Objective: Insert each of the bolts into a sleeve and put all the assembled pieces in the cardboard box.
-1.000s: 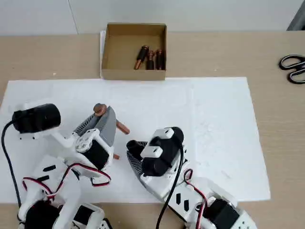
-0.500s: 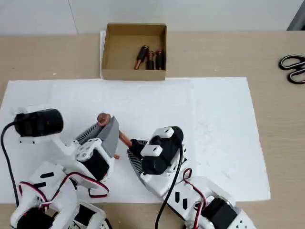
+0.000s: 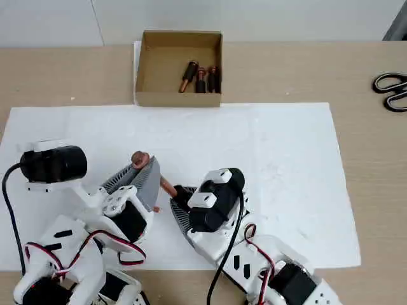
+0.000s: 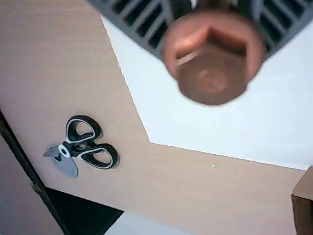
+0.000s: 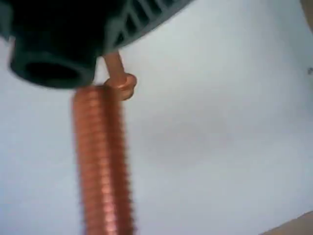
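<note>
Your left gripper grips the bolt tight; at its 4 o'clock, your right gripper squeezes the sleeve.

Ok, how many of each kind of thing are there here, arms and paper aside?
Assembled pieces in the cardboard box: 3
Loose bolt, in the left hand: 1
Sleeve, in the right hand: 1
Cardboard box: 1
Scissors: 1
Total: 7
A small copper bit by the left hand is too hidden to count.

Left arm and right arm have white shells, black motors, red-and-black cables.
</note>
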You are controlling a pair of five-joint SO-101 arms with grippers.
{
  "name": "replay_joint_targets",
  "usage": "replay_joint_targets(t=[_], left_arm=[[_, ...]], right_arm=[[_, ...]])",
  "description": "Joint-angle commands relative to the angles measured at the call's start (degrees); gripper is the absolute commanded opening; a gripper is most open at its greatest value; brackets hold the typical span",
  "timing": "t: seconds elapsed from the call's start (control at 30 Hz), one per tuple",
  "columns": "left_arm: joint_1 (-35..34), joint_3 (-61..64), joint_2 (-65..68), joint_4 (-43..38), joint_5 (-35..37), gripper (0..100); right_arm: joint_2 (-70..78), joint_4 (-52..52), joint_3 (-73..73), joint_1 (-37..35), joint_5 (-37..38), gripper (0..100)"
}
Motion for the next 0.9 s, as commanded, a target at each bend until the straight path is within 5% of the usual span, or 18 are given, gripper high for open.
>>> replay_joint_targets(t=[0.0,0.87], left_arm=[[0.0,-0.84,-0.18,-0.18,-0.7,1],[-0.18,4.35,-0.35,-5.1,-3.25,1]], right_arm=[[-0.75,-1.1,-3.43,0.4,0.53,0.4],[-0.75,1.71,-4.13,0.48,0.62,0.4]])
